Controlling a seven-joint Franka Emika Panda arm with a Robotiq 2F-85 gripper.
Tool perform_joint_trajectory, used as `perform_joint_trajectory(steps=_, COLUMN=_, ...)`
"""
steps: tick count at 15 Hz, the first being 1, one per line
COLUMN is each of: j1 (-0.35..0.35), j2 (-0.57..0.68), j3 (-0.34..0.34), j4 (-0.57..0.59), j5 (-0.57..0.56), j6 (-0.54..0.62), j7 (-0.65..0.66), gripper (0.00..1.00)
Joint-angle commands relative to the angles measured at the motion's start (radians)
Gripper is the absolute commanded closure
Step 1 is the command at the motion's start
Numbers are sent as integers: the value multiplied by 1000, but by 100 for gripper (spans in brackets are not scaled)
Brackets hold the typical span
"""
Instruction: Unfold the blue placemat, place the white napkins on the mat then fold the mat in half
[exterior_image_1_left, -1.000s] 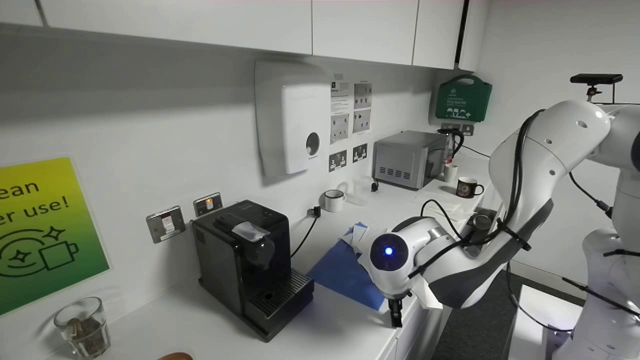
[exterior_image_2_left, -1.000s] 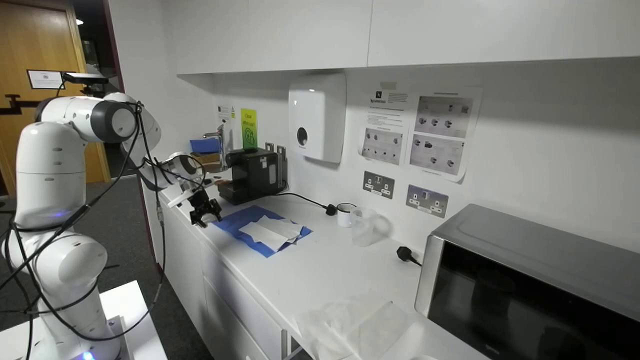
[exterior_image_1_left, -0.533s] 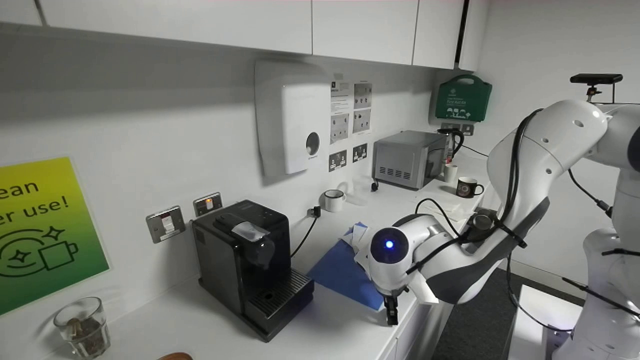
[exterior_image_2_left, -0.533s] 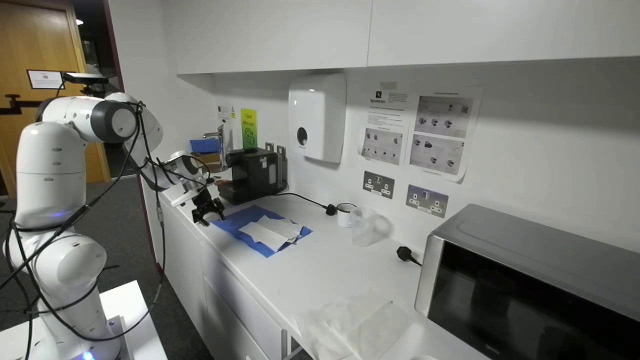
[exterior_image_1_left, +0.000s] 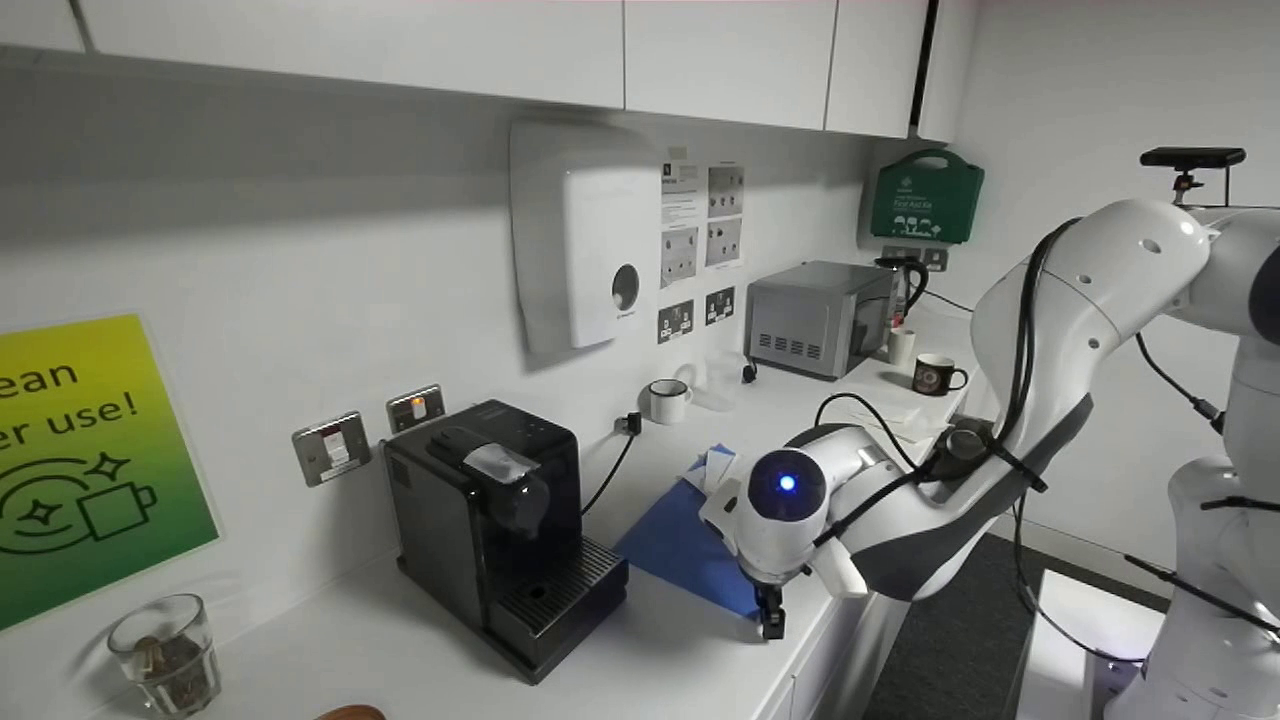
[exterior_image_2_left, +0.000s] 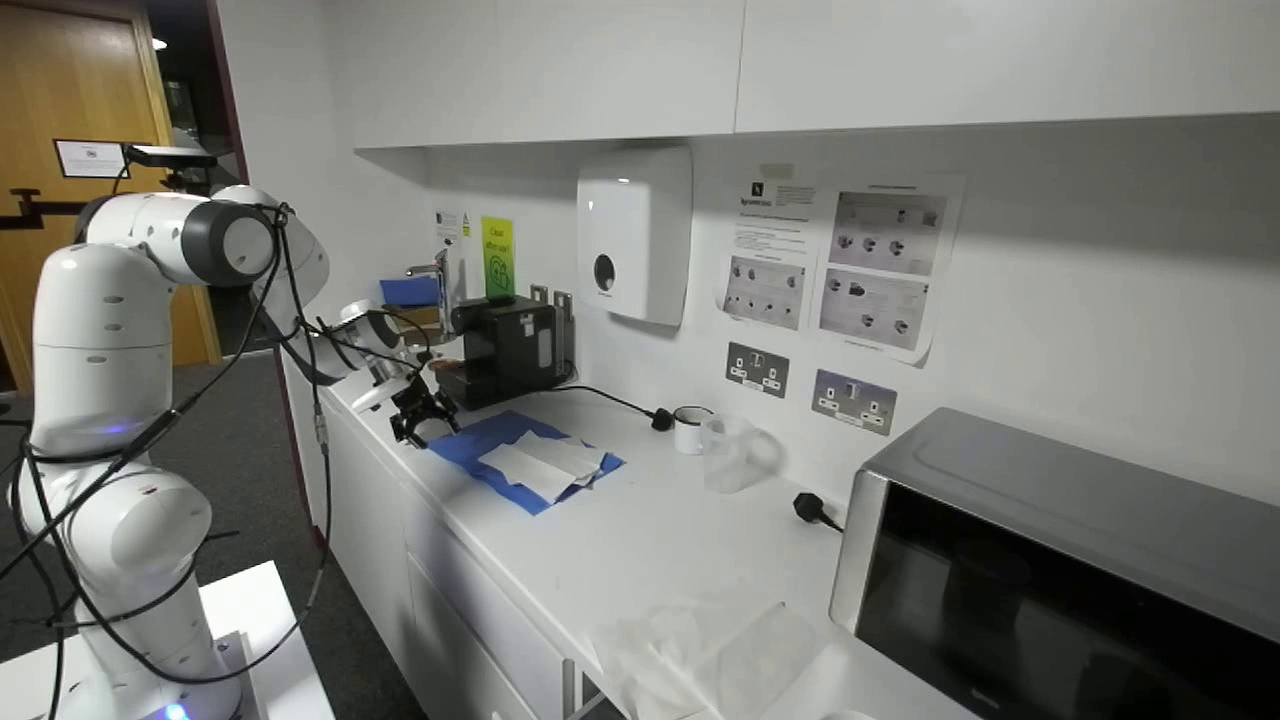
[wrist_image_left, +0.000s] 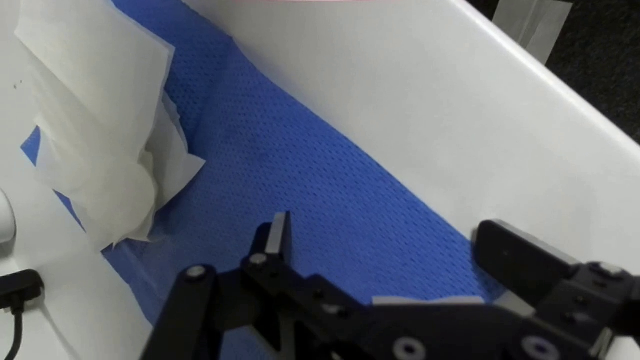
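Lying nr tool (wrist_image_left: 383, 222), blue mat (wrist_image_left: 315, 190), napkins (wrist_image_left: 107, 100) atop opp. end

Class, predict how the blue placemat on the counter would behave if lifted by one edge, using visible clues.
The blue placemat would probably droop: its edge looks wavy. It may be light for its size, since its dimpled surface looks like thin fabric. The white napkins resting on it might slide as it tilts.
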Motion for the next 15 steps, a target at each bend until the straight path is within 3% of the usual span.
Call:
perform_joint_trajectory(steps=1, j1=-36, j2=-25, j3=12, j4=-33, j5=-33, j6=60, j7=-42, gripper=0)
perform_joint_trajectory(steps=3, j1=-41, j2=-24, j3=10, j4=-33, j5=-32, j6=75, j7=-55, gripper=0)
perform_joint_trajectory(steps=4, j1=-43, j2=-23, j3=10, j4=-32, j5=-31, j6=79, j7=-59, gripper=5)
perform_joint_trajectory(steps=5, j1=-45, j2=-24, j3=10, j4=-32, j5=-30, j6=83, j7=-64, gripper=28)
perform_joint_trajectory(steps=7, j1=-48, j2=-24, j3=10, j4=-33, j5=-26, j6=88, j7=-69, gripper=32)
perform_joint_trajectory(steps=15, j1=-62, j2=-23, j3=8, j4=-32, j5=-9, j6=120, j7=-76, gripper=94)
